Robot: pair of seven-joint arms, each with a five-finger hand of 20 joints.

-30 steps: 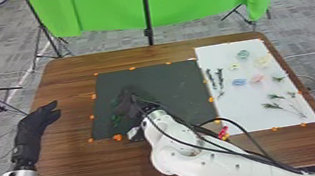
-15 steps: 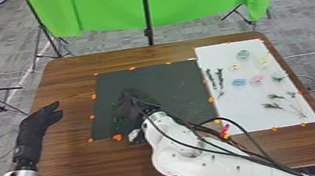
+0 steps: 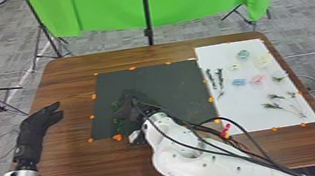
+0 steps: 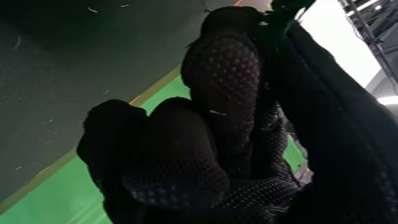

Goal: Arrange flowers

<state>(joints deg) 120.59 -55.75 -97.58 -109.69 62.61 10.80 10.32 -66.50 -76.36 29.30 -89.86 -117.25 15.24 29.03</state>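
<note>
My right hand [image 3: 130, 111] is low over the left part of the dark mat [image 3: 180, 80] in the head view. Dark green sprigs [image 3: 117, 121] lie close along its left side. In the right wrist view, the fingers of my right hand [image 4: 226, 65] are curled, and a dark green sprig [image 4: 286, 11] is pinched at the tips, partly hidden by the glove. My left hand [image 3: 38, 121] is held partly open above the table's left side. On the white board [image 3: 250, 100] are thin green stems [image 3: 214, 78], pale, blue [image 3: 239, 82] and pink blooms [image 3: 257, 79], and leafy sprigs [image 3: 275, 105].
Orange tape marks [image 3: 117, 138] edge the dark mat on the brown table [image 3: 86, 175]. A small red and yellow item [image 3: 226, 129] is beside my right forearm. A green cloth [image 3: 97, 9] hangs behind the table, with black stands around it.
My right hand has shifted slightly over the mat's left part, its fingers changing angle a little. The left hand has stayed in place.
</note>
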